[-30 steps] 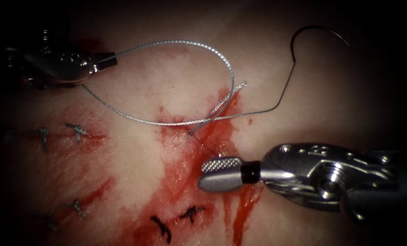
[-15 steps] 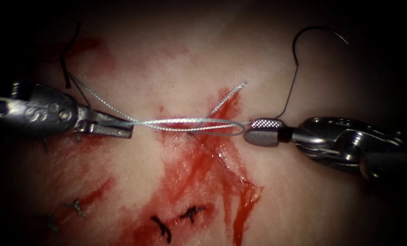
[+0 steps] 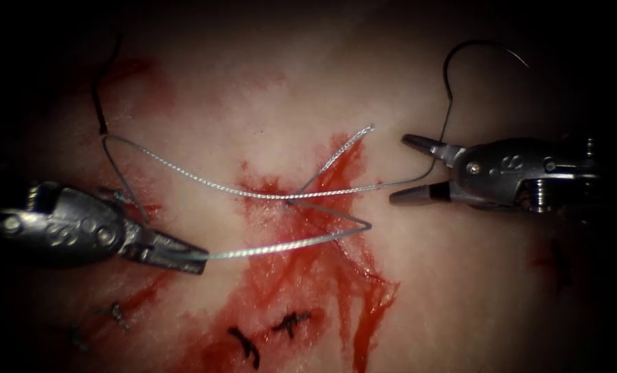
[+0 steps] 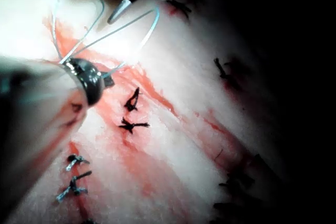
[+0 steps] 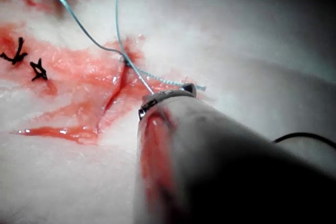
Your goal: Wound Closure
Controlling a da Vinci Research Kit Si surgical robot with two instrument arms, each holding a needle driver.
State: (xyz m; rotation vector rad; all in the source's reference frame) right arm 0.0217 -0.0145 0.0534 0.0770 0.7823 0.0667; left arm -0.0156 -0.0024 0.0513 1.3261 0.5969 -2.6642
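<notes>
The left tool [image 3: 184, 257], a steel needle driver entering low on the left, has its slim jaws clamped on the thread [image 3: 280, 246]. The right tool [image 3: 408, 169], on the right of the cut, has its two tapered jaws spread wide and holding nothing, though a thread strand runs between them. From the left jaws the twisted, silvery thread runs right, bends sharply, and returns to the stitch site at the cut [image 3: 291, 202], where strands cross and a short free end [image 3: 353, 140] points up and right. The dark, thin curved needle [image 3: 484, 47] lies free on the tissue [image 3: 460, 276] at the upper right, outside it, held by neither tool. Judging from this, one stitch has passed through and its knot looks unfinished. Several dark knotted stitches [image 3: 246, 345] already sit nearby. The tissue is pale, moist and glossy, streaked with red fluid [image 3: 301, 276].
</notes>
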